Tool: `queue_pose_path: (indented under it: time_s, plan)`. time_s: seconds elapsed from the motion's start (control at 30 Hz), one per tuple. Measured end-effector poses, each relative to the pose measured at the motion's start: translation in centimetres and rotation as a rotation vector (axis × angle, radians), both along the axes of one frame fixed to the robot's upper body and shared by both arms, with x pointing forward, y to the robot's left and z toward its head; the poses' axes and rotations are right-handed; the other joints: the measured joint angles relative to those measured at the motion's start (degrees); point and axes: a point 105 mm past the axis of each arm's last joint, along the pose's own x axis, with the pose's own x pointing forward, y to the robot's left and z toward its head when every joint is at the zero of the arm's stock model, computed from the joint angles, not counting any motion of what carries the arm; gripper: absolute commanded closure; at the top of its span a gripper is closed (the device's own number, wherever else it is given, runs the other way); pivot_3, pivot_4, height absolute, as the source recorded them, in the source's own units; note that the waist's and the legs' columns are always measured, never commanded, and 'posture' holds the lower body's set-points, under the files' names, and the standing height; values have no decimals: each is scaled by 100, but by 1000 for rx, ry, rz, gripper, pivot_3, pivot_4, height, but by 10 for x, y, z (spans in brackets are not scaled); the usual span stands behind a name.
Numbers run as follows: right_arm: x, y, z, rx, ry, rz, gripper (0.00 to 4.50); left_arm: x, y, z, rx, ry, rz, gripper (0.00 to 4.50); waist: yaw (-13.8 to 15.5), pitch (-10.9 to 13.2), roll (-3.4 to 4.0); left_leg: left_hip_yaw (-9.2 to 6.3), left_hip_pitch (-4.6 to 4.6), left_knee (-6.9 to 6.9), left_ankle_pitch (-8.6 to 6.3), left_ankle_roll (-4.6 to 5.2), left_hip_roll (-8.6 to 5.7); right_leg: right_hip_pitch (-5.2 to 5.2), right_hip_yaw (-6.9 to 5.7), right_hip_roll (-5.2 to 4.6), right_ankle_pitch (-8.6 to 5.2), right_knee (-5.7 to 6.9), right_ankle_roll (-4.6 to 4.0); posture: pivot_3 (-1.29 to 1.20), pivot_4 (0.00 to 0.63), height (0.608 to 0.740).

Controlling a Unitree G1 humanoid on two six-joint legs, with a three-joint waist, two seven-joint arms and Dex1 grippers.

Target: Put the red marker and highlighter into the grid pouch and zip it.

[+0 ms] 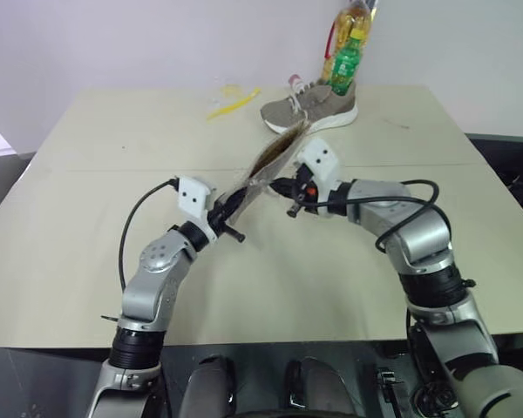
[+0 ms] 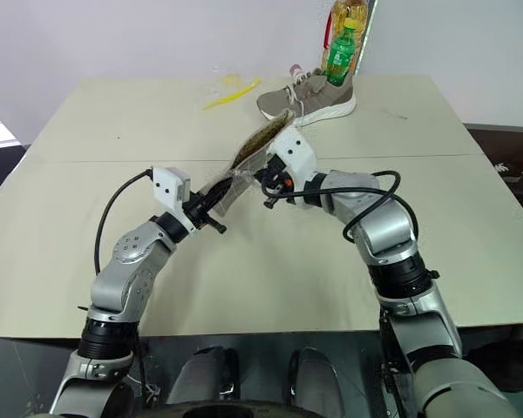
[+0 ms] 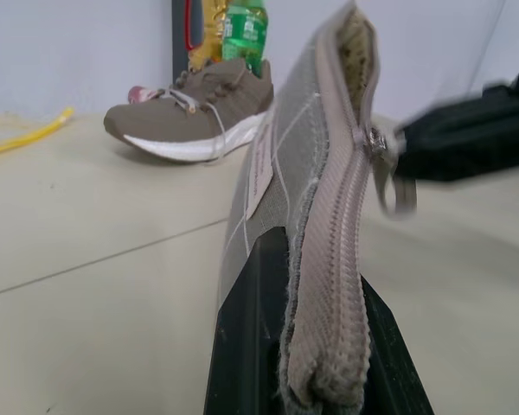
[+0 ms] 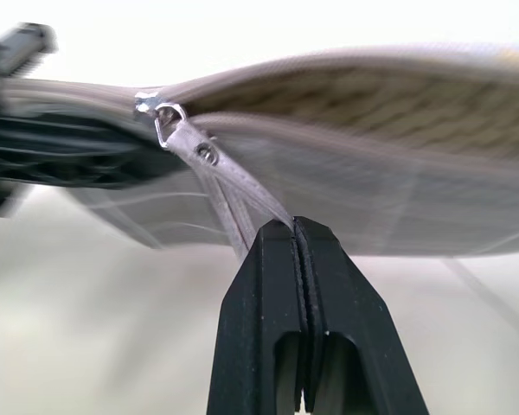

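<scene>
The grid pouch (image 1: 272, 158), grey with white lines, hangs above the table, tilted up toward the far side. My left gripper (image 1: 234, 205) is shut on its near end, the black fingers (image 3: 246, 303) clamping the fabric. My right gripper (image 4: 294, 226) is shut on the grey zipper pull strap (image 4: 232, 192), just beside the pouch. The slider (image 4: 149, 105) sits near my left gripper's end; the zip (image 3: 337, 259) is closed from there to that end, and beyond the slider the mouth gapes, showing the lining. The red marker and the highlighter are hidden.
A grey-brown shoe (image 1: 310, 108) stands at the far side of the beige table (image 1: 113, 174), with a green bottle (image 1: 347, 61) and a taller yellow bottle (image 1: 356, 19) behind it. A thin yellow strip (image 1: 233, 102) lies to the left of the shoe.
</scene>
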Motion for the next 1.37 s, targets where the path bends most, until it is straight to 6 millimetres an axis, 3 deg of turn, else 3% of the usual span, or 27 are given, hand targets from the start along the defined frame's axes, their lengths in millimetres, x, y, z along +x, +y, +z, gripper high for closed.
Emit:
queue_pose_path:
  time_s: [0.17, 0.33, 0.47, 0.57, 0.73, 0.77, 0.93, 1.0, 1.2, 1.37]
  plan:
    - [27, -69, 41, -70, -144, -211, 4485, -5, 15, -6, 81, -17, 7, 4500, 7, 0, 0, 5, 0, -6, -1, 1, 1, -2, 0, -1, 0, -5, 0, 0, 150, 702]
    - [27, -76, 37, -116, -137, -180, 4485, -11, 16, -8, 134, -41, -18, 4500, -50, 3, 6, 10, 1, -12, 0, 0, 6, -7, 1, 3, 0, -4, 0, 0, 150, 702]
    - [12, -83, 21, -178, -91, -115, 4485, -17, 17, -12, 164, -49, -40, 4500, -23, 3, 5, 9, 1, -12, -1, 1, 9, -4, 1, -1, 0, -9, 0, 0, 150, 702]
    - [-6, -77, 2, -207, -36, -15, 3695, -23, 18, -17, 155, -26, -51, 3534, -25, 3, 6, 8, 2, -12, -1, 1, 12, -4, 2, -2, 0, -8, 0, 0, 150, 702]
    - [-34, -79, -23, -261, 61, 98, 1273, -39, 36, -33, 167, 68, -45, 1097, -10, 7, 8, 5, 1, -12, -2, 2, 14, -5, 2, -4, -1, -10, 0, 0, 150, 702]
    - [-37, -80, -25, -268, 66, 108, 1245, -41, 40, -32, 170, 71, -37, 701, -2, 7, 8, 5, 1, -9, -3, 2, 14, -4, 2, -5, -1, -12, 0, 0, 150, 702]
    - [-51, -86, -37, -249, 87, 144, 1245, -53, 62, -41, 182, 133, 16, 701, 18, 8, 6, 2, 1, -10, -5, 3, 14, -3, 2, -6, -3, -19, 0, 0, 150, 702]
    - [-51, -91, -41, -229, 83, 126, 1245, -57, 81, -48, 193, 175, 84, 701, 18, 9, 6, 3, 0, -11, -5, 3, 14, -4, 2, -5, -3, -20, 0, 0, 150, 702]
    - [-27, -114, -46, -28, 71, -62, 1245, -60, 131, -60, 172, 233, 303, 701, 21, 11, 5, 2, 1, -9, -5, 4, 13, -23, 2, -6, -3, -20, 0, 0, 150, 702]
    - [-21, -116, -53, 60, 98, -95, 1245, -56, 142, -64, 175, 244, 399, 701, 28, 12, 5, 3, -2, -8, -7, 6, 10, -19, 2, -8, -2, -20, 0, 0, 150, 702]
